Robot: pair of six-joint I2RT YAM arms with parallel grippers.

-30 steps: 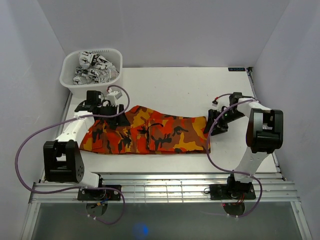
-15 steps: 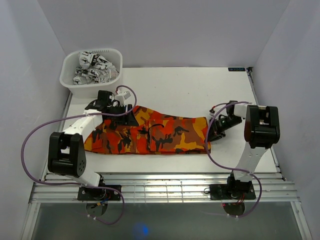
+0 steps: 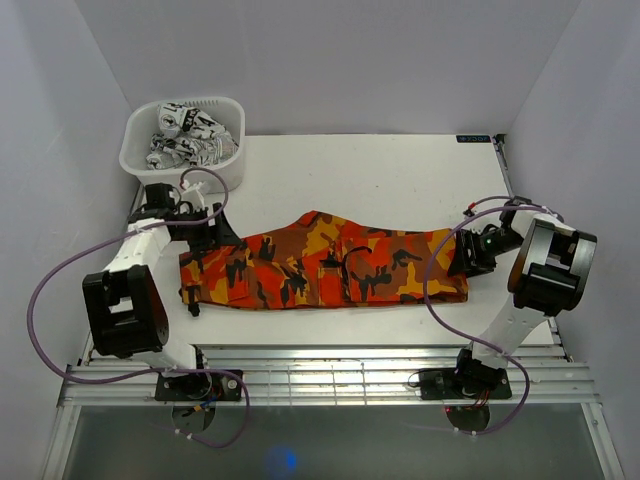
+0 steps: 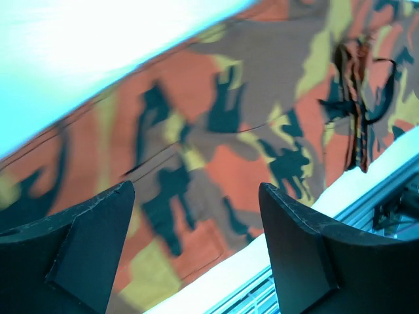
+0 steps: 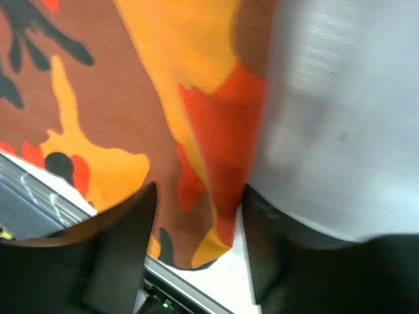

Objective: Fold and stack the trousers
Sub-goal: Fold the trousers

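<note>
Left gripper (image 4: pixel 195 190) hovers spread wide just above the trousers (image 3: pixel 320 270) at their left end. Right gripper (image 5: pixel 198 190) straddles the right hem, cloth between its fingers, pinched or loose, can't tell. Trousers lie stretched across the table (image 3: pixel 380 170), arm to arm.

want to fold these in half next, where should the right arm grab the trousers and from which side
Pinch the trousers at the near corner of their right end, coming in low from the right. They lie flat and spread, so only an edge gives a finger a lip to slip under, and the right tool sits at that end.
</note>
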